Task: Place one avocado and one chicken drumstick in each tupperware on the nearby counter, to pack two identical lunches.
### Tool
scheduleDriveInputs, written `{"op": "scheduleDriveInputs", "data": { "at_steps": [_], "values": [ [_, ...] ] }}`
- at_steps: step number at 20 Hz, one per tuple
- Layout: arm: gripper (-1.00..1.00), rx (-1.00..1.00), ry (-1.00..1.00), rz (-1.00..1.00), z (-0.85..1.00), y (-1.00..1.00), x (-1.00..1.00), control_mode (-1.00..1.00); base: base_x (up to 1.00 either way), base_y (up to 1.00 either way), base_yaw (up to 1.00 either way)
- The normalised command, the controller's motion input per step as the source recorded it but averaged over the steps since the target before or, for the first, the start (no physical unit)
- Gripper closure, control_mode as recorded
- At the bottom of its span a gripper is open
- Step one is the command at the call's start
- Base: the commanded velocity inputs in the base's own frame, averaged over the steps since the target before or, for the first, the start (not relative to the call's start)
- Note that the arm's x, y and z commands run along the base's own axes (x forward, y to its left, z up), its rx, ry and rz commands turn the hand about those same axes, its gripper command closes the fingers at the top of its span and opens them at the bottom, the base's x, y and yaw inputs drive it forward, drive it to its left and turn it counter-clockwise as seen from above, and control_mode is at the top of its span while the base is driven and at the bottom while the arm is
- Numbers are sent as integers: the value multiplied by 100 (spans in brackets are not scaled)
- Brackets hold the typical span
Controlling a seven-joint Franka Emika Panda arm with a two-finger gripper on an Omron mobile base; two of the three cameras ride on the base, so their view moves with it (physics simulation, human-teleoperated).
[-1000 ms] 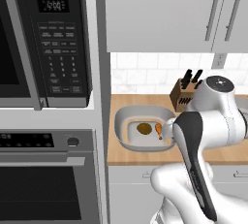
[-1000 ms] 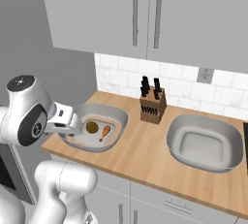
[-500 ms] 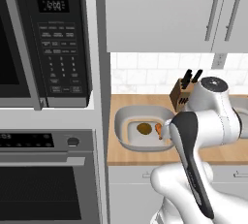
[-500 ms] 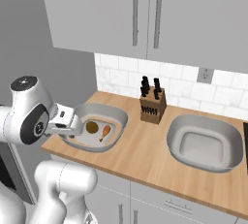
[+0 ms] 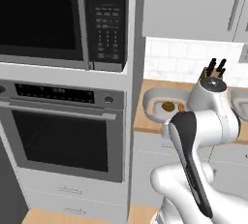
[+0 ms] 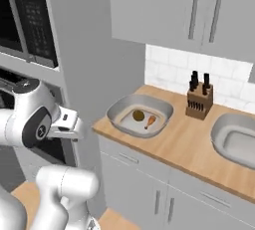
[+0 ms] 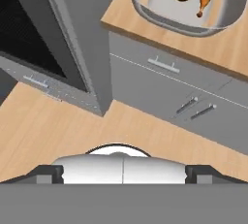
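Since earlier: whole view shifted — base driven, things unmoved.
Done: near tupperware (image 6: 141,116) holds avocado (image 6: 138,116), chicken drumstick (image 6: 150,122).
Left: far tupperware (image 6: 238,140) — empty.
Tool (image 6: 69,127): spread, holding nothing.

1. A black microwave (image 5: 63,22) is built in above a black-fronted oven (image 5: 63,131).
2. A knife block (image 6: 199,101) with dark handles is stood against the white tiles (image 6: 169,67).
3. Grey wall cabinets (image 6: 189,12) are hung above.
4. A wooden floor (image 7: 58,136) is seen below grey drawers (image 7: 164,80).
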Motion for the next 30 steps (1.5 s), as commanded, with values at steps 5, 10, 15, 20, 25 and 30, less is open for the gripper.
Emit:
{"op": "scheduleDriveInputs", "data": {
  "at_steps": [5, 10, 15, 20, 25, 30],
  "values": [
    [-100, 0, 0, 0, 0, 0, 0, 100, -19, 80, 88],
    [-100, 0, 0, 0, 0, 0, 0, 100, -1, 73, 92],
    [-100, 0, 0, 0, 0, 0, 0, 100, 0, 53, 94],
    [-100, 0, 0, 0, 0, 0, 0, 100, 2, 65, 77],
    [-100, 0, 0, 0, 0, 0, 0, 100, 63, 69, 32],
    [-100, 0, 0, 0, 0, 0, 0, 100, 100, 33, 10]
  ]
}}
